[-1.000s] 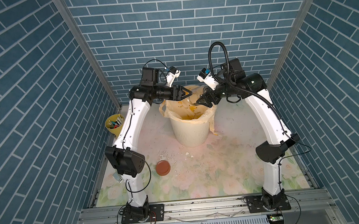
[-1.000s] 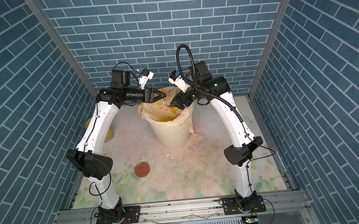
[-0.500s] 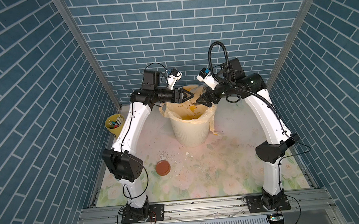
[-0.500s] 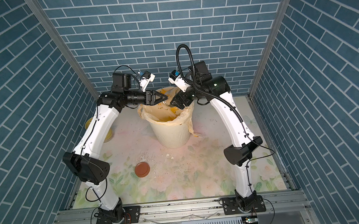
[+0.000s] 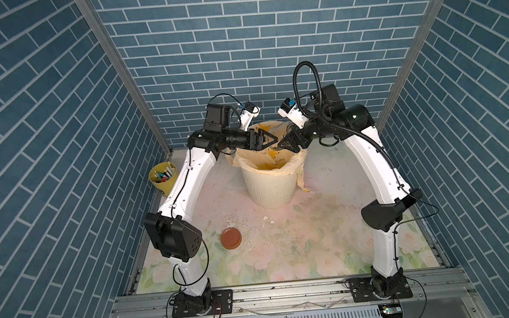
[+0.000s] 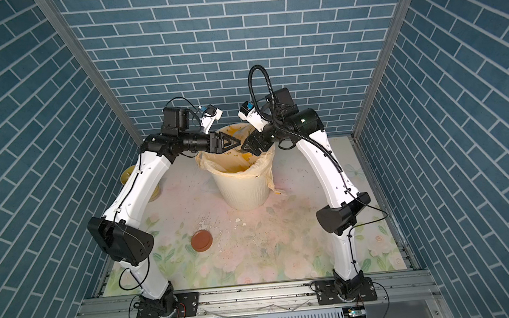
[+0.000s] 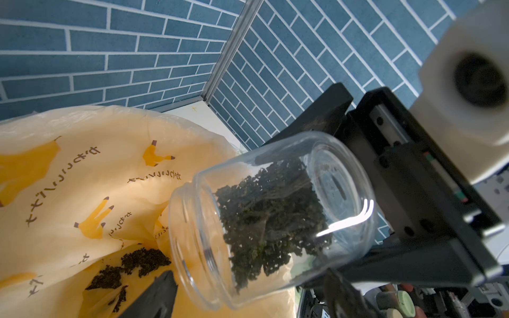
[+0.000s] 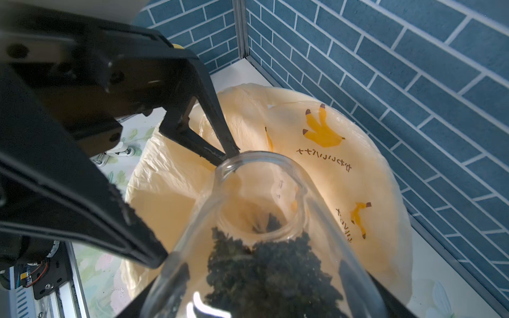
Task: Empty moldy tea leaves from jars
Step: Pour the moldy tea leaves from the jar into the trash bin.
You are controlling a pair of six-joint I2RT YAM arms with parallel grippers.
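The right gripper (image 5: 285,143) is clamped on the base end of the small clear glass jar (image 7: 330,176), holding it tilted over the cream ribbed plastic bin (image 5: 269,189), mouth angled down toward the yellowish banana-print bag (image 7: 82,165) lining it. The left gripper (image 5: 273,139) has its 2 fingers spread wide, 1 by the jar's mouth and 1 by its body, gripping nothing. Most of the dark olive-green moldy tea leaves (image 7: 270,220) sit inside the jar, a few clumps lie in the bag, and the reddish-brown round lid (image 5: 231,239) rests on the floral table (image 5: 315,238), well apart from the bin.
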